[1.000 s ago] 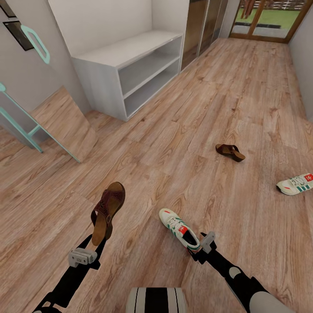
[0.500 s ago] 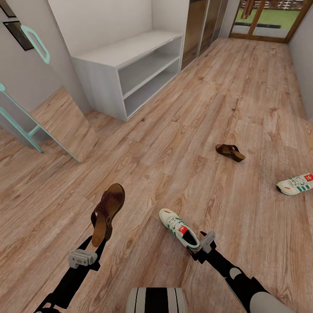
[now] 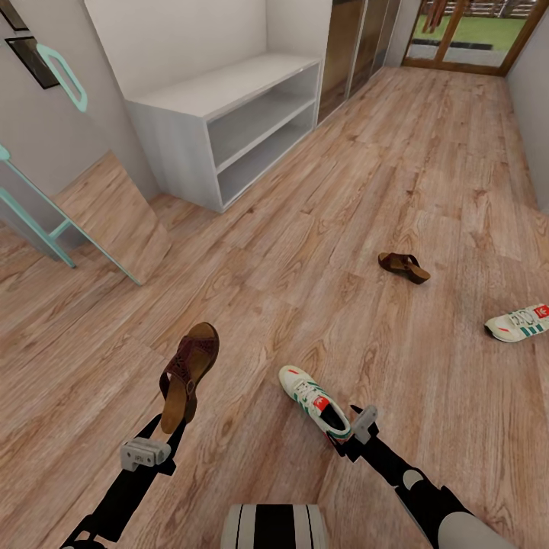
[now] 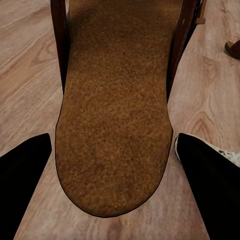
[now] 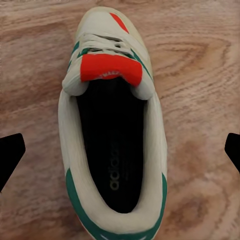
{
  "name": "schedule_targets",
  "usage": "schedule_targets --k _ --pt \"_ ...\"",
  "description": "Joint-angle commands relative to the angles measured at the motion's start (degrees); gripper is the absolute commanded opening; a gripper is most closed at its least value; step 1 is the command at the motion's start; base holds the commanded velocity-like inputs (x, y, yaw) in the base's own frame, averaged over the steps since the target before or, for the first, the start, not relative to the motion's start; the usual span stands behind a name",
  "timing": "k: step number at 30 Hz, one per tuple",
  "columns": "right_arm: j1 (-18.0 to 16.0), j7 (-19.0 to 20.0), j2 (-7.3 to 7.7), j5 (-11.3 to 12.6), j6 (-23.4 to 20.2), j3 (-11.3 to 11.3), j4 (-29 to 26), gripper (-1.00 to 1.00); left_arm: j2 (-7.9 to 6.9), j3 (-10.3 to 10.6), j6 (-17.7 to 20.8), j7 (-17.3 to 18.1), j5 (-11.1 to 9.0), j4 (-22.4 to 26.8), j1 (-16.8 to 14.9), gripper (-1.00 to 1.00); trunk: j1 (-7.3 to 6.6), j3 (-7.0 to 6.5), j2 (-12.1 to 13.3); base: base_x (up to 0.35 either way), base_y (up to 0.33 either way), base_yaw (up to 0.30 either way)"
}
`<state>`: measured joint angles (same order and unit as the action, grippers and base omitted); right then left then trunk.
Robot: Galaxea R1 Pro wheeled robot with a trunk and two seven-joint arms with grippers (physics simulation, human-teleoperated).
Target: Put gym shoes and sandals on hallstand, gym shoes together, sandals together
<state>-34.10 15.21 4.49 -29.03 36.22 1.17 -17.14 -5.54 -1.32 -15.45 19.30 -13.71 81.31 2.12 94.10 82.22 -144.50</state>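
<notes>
Here the left jaw holds a sandal [image 3: 187,374], the right is open around a gym shoe [image 3: 314,400], open floor [image 3: 366,191] ahead.

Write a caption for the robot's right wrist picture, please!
Gym shoe seen from above between the right gripper's fingers, over the wood floor.

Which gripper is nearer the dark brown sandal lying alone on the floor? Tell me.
The right gripper, at the white sneaker, lies nearer the lone brown sandal, which is ahead to its right. The left gripper, at the other sandal, is farther across.
</notes>
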Motion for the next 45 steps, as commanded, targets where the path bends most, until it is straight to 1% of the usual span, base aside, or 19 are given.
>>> schedule_targets --k 1,9,25,32,45 --pt "0.02 0.02 -0.04 -0.01 0.02 0.00 0.02 1.00 0.00 0.00 -0.01 0.03 0.00 0.00 0.00 -1.00 0.00 0.00 0.00 0.000 0.000 0.000" --pt "0.06 0.06 -0.05 -0.05 0.22 -0.02 0.07 1.00 0.00 0.00 -0.01 0.03 0.00 -0.02 -0.01 -1.00 0.00 0.10 0.00 0.000 0.000 0.006" --pt "0.08 0.07 0.08 -0.06 1.52 -0.03 0.09 1.00 0.00 0.00 -0.02 0.03 0.00 -0.02 -0.01 -1.00 0.00 0.97 0.00 0.000 0.000 0.047" --pt "0.07 0.10 0.02 -0.05 1.58 -0.03 0.21 1.00 0.00 0.00 -0.02 0.03 0.00 -0.03 -0.01 -1.00 0.00 1.09 0.00 0.000 0.000 0.015" --pt "-0.06 0.24 -0.26 -0.12 1.57 -0.03 2.08 1.00 0.00 0.00 -0.02 0.03 0.00 -0.03 -0.01 -1.00 0.00 1.14 0.00 0.000 0.000 0.003"
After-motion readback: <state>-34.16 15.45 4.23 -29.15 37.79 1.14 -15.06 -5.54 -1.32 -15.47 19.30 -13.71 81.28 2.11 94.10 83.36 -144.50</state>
